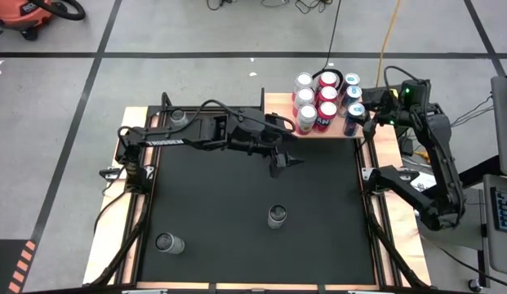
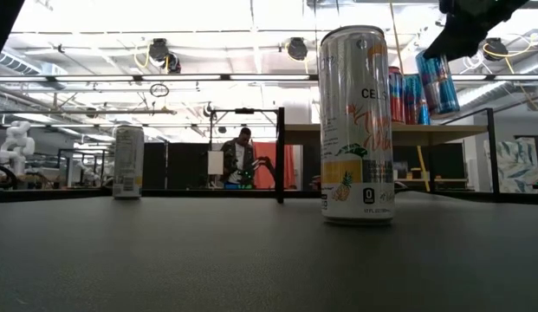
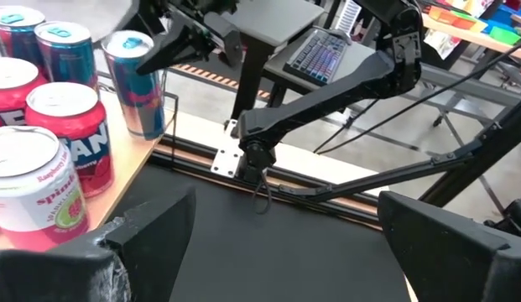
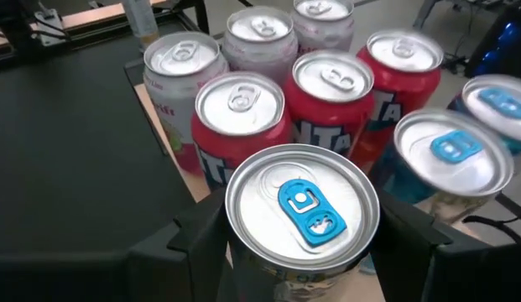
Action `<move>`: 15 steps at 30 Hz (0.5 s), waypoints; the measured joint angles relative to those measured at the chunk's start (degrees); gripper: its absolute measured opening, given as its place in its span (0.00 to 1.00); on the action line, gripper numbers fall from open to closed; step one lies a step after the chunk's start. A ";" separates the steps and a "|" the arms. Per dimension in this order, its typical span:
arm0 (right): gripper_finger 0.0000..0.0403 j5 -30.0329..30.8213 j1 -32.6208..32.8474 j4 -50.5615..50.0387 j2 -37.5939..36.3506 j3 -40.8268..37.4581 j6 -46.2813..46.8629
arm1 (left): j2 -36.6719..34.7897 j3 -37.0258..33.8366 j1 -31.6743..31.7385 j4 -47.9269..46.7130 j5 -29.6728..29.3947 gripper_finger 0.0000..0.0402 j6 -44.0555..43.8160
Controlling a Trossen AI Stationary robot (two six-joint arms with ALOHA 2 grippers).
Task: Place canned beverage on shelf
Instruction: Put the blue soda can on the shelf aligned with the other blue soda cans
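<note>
**Right gripper clamps a blue-tabbed can at the shelf's corner**

While the right gripper (image 4: 298,252) pinches a blue-tabbed can (image 4: 300,210) between its two fingers, that can is held tilted just above the shelf (image 1: 279,104) at its near right corner, just beside red Fanta cans (image 4: 340,84) and pale seltzer cans (image 4: 183,59). Over the black mat (image 1: 237,212), the left gripper (image 1: 284,161) hangs spread and empty, near the shelf's front edge. Three cans, a Celsius can (image 2: 356,126) and two others, stand on the mat.

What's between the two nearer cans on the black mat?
Nothing. In the high view, bare mat runs between the near can and the middle can.
</note>
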 joint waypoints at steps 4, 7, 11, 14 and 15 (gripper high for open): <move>0.52 -1.47 0.00 -0.06 0.00 -1.85 0.24 | 0.00 0.00 0.13 0.01 -0.33 0.93 0.34; 0.52 -1.49 0.00 -0.09 -0.02 -2.37 0.54 | 0.00 0.00 0.11 0.00 -0.53 0.93 0.35; 0.52 -1.40 0.00 1.16 -0.02 -2.37 0.52 | 0.00 0.00 0.06 0.02 -0.58 0.93 0.35; 0.52 -1.38 0.00 2.83 0.04 -2.37 0.56 | 0.00 0.00 0.06 0.02 -0.58 0.93 0.34; 0.52 -1.38 0.00 3.37 0.07 -2.37 0.55 | 0.00 0.00 0.06 0.00 -0.58 0.93 0.35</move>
